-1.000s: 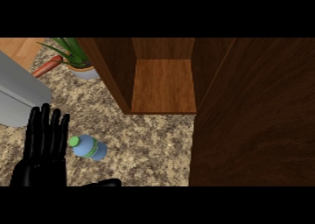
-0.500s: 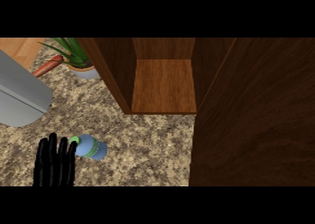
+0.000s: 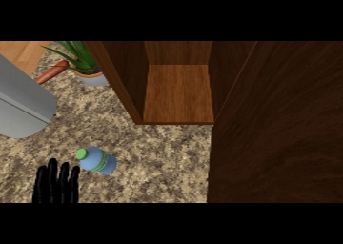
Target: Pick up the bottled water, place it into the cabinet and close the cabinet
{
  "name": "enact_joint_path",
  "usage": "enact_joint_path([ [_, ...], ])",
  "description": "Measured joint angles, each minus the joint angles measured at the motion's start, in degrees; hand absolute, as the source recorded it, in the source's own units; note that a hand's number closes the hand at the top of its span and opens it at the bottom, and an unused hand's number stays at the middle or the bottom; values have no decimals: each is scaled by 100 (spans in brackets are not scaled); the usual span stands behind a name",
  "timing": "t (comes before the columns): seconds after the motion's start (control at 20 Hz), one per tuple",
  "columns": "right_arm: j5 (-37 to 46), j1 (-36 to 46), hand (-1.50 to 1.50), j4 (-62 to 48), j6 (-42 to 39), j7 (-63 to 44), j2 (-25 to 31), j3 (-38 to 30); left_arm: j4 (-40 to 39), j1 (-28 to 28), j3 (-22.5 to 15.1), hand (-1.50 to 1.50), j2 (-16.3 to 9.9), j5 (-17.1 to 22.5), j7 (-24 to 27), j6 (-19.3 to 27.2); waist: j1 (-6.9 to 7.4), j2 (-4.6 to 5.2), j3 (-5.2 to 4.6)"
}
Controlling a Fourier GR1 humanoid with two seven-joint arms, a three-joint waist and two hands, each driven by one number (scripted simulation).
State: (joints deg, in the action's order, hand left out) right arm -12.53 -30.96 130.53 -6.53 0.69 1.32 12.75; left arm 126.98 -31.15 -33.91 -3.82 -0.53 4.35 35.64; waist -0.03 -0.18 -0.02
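Standing over the speckled desk [image 3: 160,157], I judge the job to be at its first step: the pick-up is not yet made. The bottled water [image 3: 98,160] sits on the desk at the lower left, green cap uppermost, out in front of the open cabinet [image 3: 178,90] and apart from it. Nothing holds it.

Only one hand shows, the left hand [image 3: 56,185], poking in from the bottom edge just beside the bottle, on its near-left side. Its fingers [image 3: 53,174] are straight and pointing up the view, close together, curled round nothing; I can't tell whether a fingertip brushes the bottle's side. The right hand is nowhere to be seen.

To my eye the next move calls for a hand to come alongside the bottle and curl round its body, then carry it to the cabinet's wooden shelf [image 3: 178,95]. The dark door [image 3: 280,124] stands swung out at the right and would be closed last.
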Motion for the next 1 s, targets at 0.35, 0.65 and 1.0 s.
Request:
enact_joint_path([
  [0.35,-20,-279,-150,51,-113,253,89,27,-64,-257,481,-150,-208,631,547,-152,4,1,0],
  [0.65,79,-263,-150,-145,-153,457,76,64,-499,-245,1237,-150,-377,1276,928,-530,5,6,0],
  [1.0,173,-547,-150,-139,-264,720,149,225,-1187,-69,1848,-150,-528,1642,1212,-968,-10,7,1],
])
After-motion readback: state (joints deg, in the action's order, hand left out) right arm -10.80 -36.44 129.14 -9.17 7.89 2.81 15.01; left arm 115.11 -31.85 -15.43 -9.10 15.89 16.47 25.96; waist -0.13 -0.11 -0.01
